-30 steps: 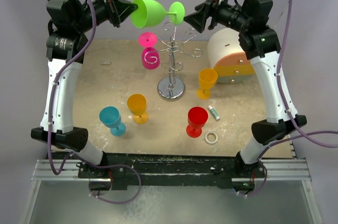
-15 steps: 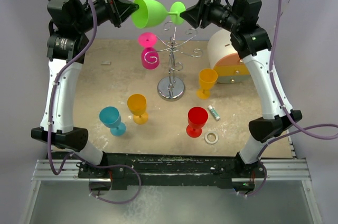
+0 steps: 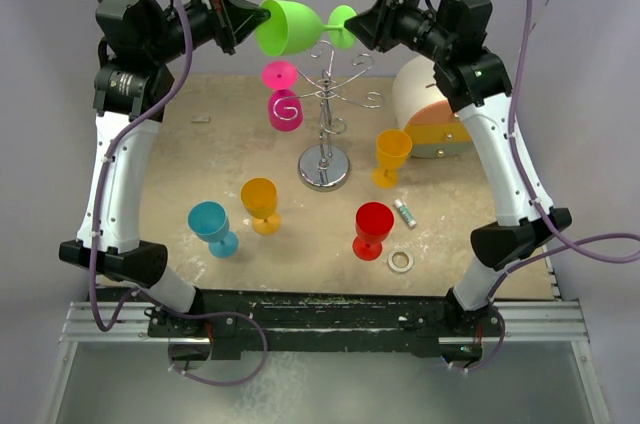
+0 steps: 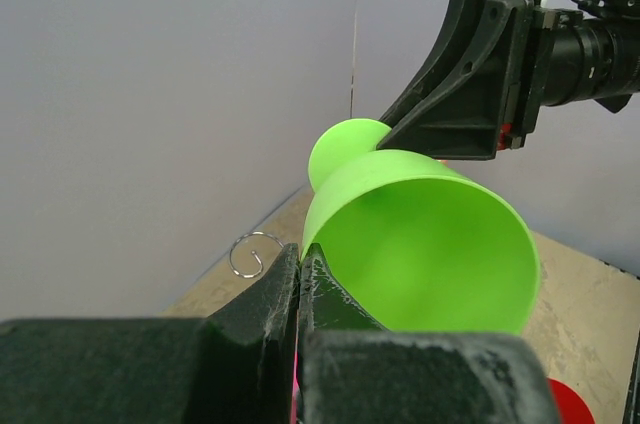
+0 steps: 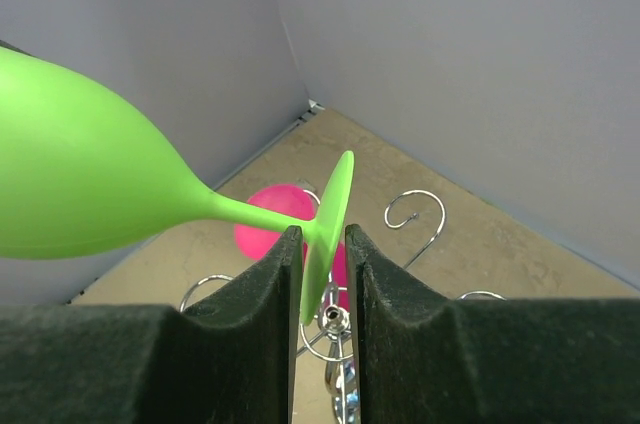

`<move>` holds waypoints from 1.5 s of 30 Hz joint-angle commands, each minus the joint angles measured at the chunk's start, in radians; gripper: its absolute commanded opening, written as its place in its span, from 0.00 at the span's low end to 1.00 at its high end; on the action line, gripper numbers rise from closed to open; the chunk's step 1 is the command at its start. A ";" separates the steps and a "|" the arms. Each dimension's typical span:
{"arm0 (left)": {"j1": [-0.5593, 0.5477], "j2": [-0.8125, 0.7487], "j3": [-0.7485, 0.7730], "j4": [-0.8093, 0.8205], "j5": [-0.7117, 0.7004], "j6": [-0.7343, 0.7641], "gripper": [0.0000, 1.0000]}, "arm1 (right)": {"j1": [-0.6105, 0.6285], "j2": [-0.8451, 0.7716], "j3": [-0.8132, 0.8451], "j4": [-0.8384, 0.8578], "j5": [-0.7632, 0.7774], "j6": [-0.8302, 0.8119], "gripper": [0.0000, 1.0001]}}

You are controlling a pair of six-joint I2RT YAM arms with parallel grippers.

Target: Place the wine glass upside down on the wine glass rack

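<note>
In what is judged a handover, the wine glass is held level above the far wine glass rack, rim pinched in the left gripper and foot between the right gripper's still-open fingers, so right closure is needed next.

The wine glass is plain lime green all over. The wine glass rack is shiny, mirror-like chrome, and the glass on it is hot pink. The worktop is beige with a pale speckled pattern. The other glasses are a teal glass, a red glass, a left amber glass and a right amber glass. The round drawer box is white with an orange band above a yellow one. The small tube looks white with a green cap, though it is tiny. The ring is pale grey. The arms are white with black joints, and their cables are purple.
</note>
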 commanded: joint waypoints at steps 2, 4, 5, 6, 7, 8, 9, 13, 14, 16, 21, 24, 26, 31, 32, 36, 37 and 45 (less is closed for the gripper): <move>-0.016 0.001 0.051 0.045 -0.015 0.041 0.00 | 0.012 -0.018 -0.022 0.043 0.045 0.022 0.28; -0.019 0.002 0.057 0.042 -0.021 0.052 0.00 | 0.012 -0.019 -0.029 0.037 0.052 0.026 0.28; -0.019 0.003 0.059 0.039 -0.021 0.056 0.00 | 0.012 -0.020 -0.032 0.037 0.053 0.028 0.28; -0.022 0.001 0.060 0.037 -0.022 0.064 0.00 | 0.012 -0.021 -0.033 0.039 0.053 0.030 0.27; -0.023 0.002 0.060 0.034 -0.026 0.071 0.00 | 0.011 -0.021 -0.034 0.040 0.052 0.035 0.26; -0.024 0.000 0.060 0.030 -0.031 0.079 0.00 | 0.012 -0.022 -0.033 0.041 0.051 0.037 0.25; -0.026 0.000 0.059 0.027 -0.035 0.086 0.00 | 0.012 -0.022 -0.031 0.041 0.050 0.039 0.24; -0.033 -0.003 0.056 0.014 -0.054 0.113 0.00 | 0.012 -0.025 -0.021 0.030 0.055 0.042 0.22; -0.033 -0.005 0.055 0.011 -0.059 0.118 0.00 | 0.011 -0.026 -0.019 0.027 0.058 0.042 0.22; -0.034 -0.007 0.054 0.007 -0.063 0.130 0.00 | 0.012 -0.028 -0.018 0.022 0.064 0.042 0.22; -0.039 -0.008 0.050 0.005 -0.064 0.142 0.00 | 0.012 -0.032 -0.028 0.027 0.073 0.053 0.13; -0.042 -0.004 0.051 0.007 -0.061 0.142 0.00 | 0.012 -0.031 -0.025 0.029 0.073 0.057 0.11; -0.042 -0.006 0.052 0.007 -0.054 0.141 0.00 | 0.012 -0.028 -0.021 0.027 0.073 0.060 0.13; -0.045 -0.001 0.053 0.011 -0.044 0.139 0.00 | 0.012 -0.020 -0.017 0.032 0.069 0.071 0.17; -0.047 -0.001 0.052 0.011 -0.042 0.139 0.00 | 0.012 -0.019 -0.017 0.033 0.067 0.072 0.17; -0.046 0.000 0.049 0.011 -0.041 0.139 0.00 | 0.012 -0.016 -0.017 0.031 0.067 0.073 0.16; -0.047 0.000 0.047 0.011 -0.039 0.139 0.00 | 0.012 -0.015 -0.017 0.032 0.066 0.075 0.16; -0.046 -0.009 0.034 0.011 -0.031 0.145 0.00 | 0.012 -0.003 0.012 0.028 0.096 0.044 0.00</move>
